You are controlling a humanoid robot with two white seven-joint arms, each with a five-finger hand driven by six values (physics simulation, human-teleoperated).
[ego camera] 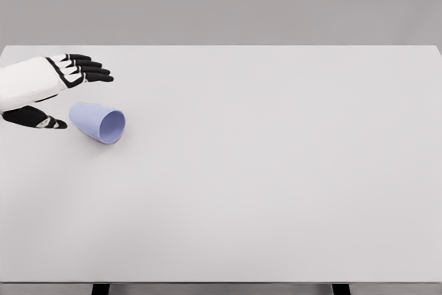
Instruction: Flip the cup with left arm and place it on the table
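A pale blue cup lies on its side on the white table, at the left, its open mouth facing right and toward me. My left hand comes in from the left edge just above and left of the cup. Its fingers stretch out flat over the table beyond the cup, and the thumb sits close to the cup's closed end. The hand is open and holds nothing; I see a small gap between thumb and cup. The right arm is out of view.
The table's far edge runs across the top of the view and its front edge along the bottom. Two dark table legs show below the front edge.
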